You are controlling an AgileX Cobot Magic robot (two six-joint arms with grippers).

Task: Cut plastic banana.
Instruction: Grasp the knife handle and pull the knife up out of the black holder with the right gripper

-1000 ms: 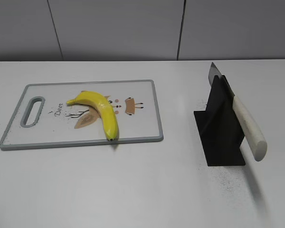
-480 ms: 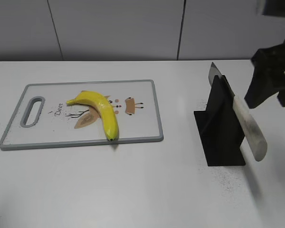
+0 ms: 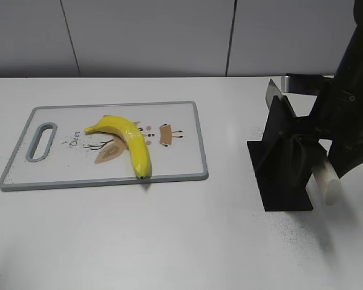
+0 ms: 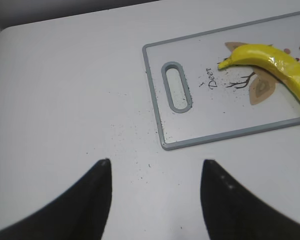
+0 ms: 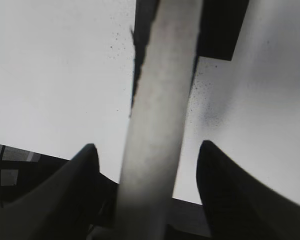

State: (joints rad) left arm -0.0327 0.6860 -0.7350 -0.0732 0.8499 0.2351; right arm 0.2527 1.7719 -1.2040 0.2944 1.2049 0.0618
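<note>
The banana lies on the cutting board, left of centre on the white table, its dark tip close to the board's near edge, its stem toward the slotted handle.

Over to the right gripper: in the right wrist view its two dark fingers stand apart on either side of the pale knife handle, gaps visible on both sides, so it is spread wide and not clamping anything. In the exterior view that arm hangs over the black knife stand, covering most of the handle; only the white butt end pokes out below, and the blade tip sticks up above the stand's top.

The left gripper hovers above bare table, its fingers parted and holding nothing, just beside the board's handle end. Dark specks are scattered on the table in front of it. The banana's stem shows at the upper right of that view.
</note>
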